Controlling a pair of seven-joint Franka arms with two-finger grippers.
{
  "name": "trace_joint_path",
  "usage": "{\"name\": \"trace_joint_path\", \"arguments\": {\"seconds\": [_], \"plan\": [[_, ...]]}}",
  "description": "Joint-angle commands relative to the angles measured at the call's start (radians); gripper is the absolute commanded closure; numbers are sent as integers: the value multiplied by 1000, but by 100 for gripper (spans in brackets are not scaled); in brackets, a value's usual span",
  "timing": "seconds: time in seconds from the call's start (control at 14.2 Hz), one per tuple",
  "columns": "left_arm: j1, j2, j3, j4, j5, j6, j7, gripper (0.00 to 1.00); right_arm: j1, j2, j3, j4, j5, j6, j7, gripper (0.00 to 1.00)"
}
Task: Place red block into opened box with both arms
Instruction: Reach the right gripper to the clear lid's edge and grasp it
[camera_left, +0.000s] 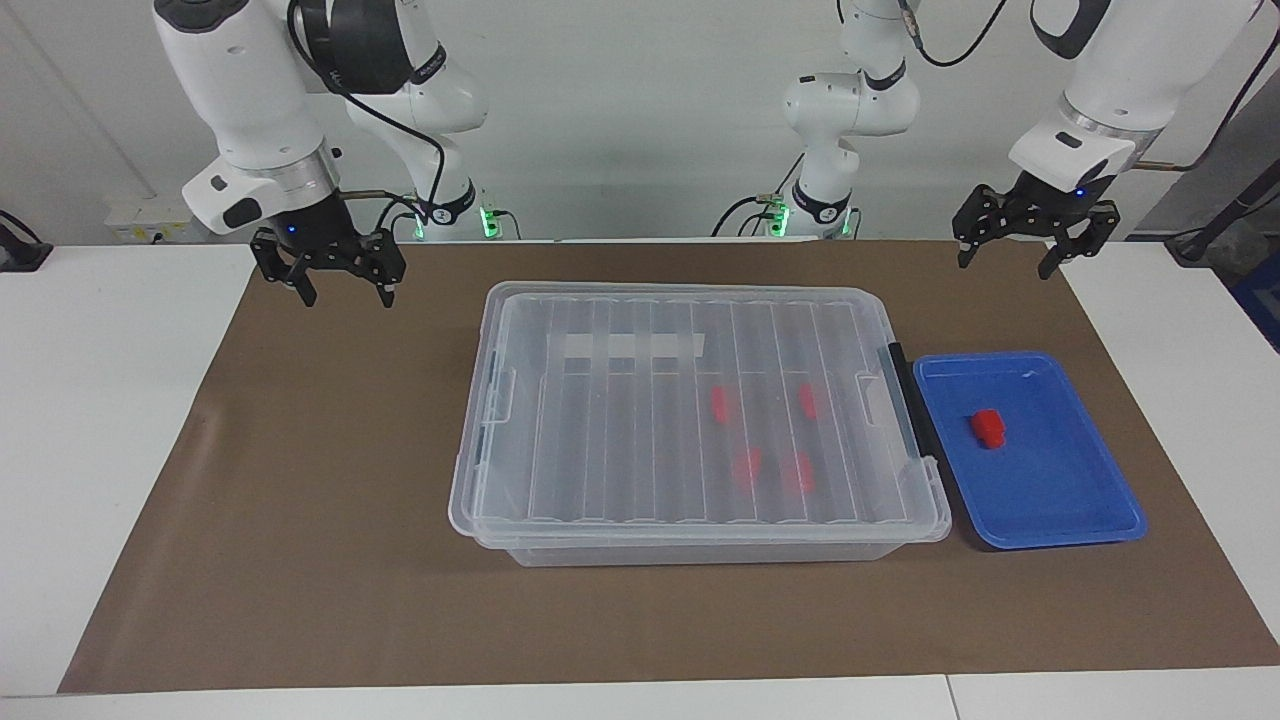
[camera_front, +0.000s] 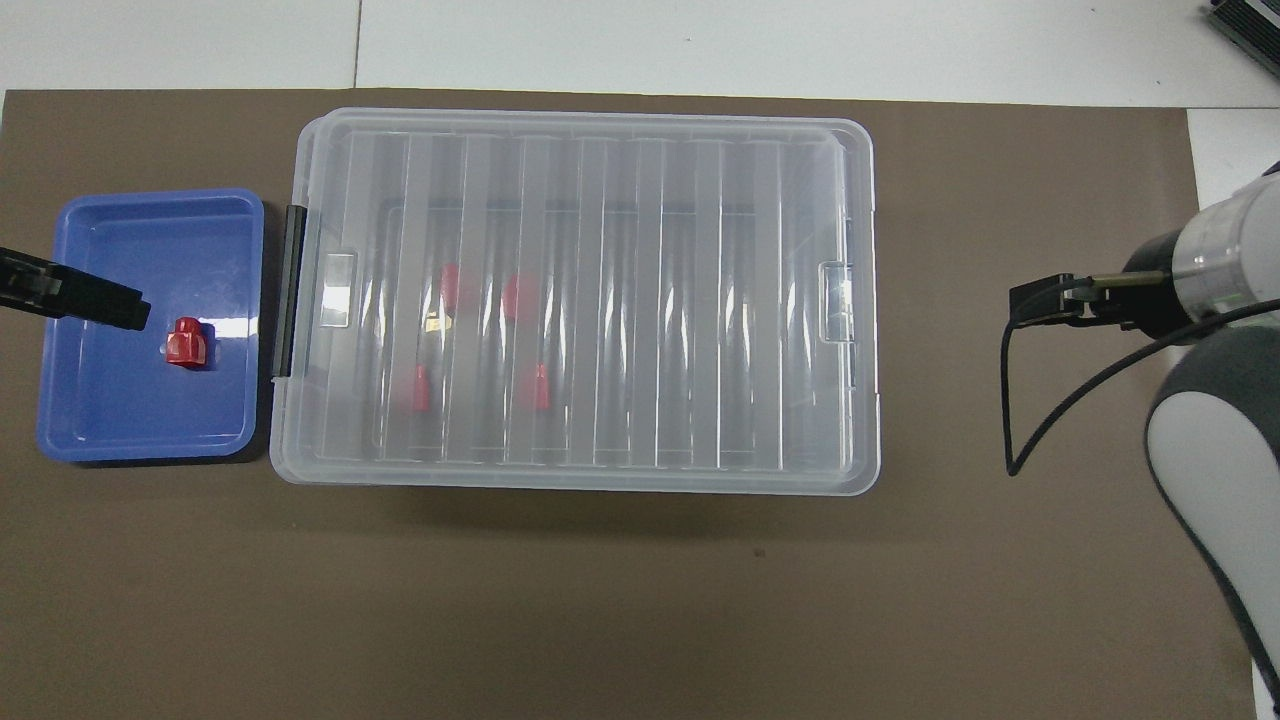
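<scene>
The red block (camera_left: 988, 427) lay in the shallow blue tray (camera_left: 1060, 500), which sat just beside the box (camera_left: 690, 540) at the left arm's end of the counter (camera_left: 100, 400). The box rested on the brown mat (camera_left: 330, 560) with its ribbed clear lid (camera_left: 620, 430) on, and four more red blocks (camera_left: 720, 403) showed through it. The left tool (camera_left: 1018, 255) hung released over the mat's edge near the tray, fingers spread and holding nothing. The right tool (camera_left: 343, 286) hovered over the mat toward the right arm's end, likewise released and empty.
</scene>
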Motion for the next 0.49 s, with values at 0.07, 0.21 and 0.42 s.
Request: {"name": "trace_joint_path", "arguments": {"seconds": [0.07, 0.21, 0.42], "plan": [[1, -25, 0, -26, 17, -5, -2, 0, 51, 4, 2, -89, 11, 124, 86, 3], [1, -25, 0, -26, 17, -5, -2, 0, 65, 35, 2, -92, 14, 164, 118, 3], [1, -25, 0, -26, 17, -5, -2, 0, 85, 81, 2, -92, 25, 209, 154, 3]]}}
